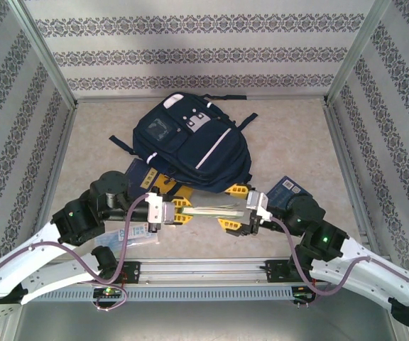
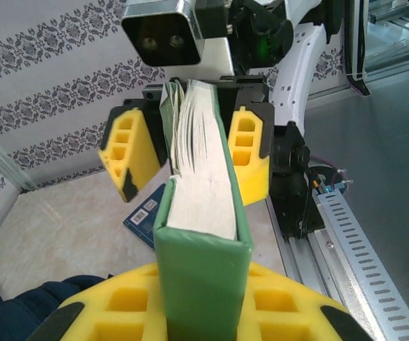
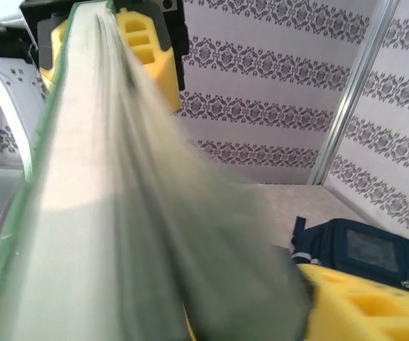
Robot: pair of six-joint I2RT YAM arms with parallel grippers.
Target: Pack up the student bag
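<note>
The student bag (image 1: 190, 142) lies front-up on the bench (image 1: 297, 138), just beyond both pincers. Its long axis runs near-right to far-left, top toward the back wall. The left pincer (image 1: 180, 206) clamps a green book (image 1: 215, 209). The right pincer (image 1: 233, 207) stands open around the book's other end.

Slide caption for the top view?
Left gripper holds a green book; right gripper straddles its far end, near the student bag.
</note>
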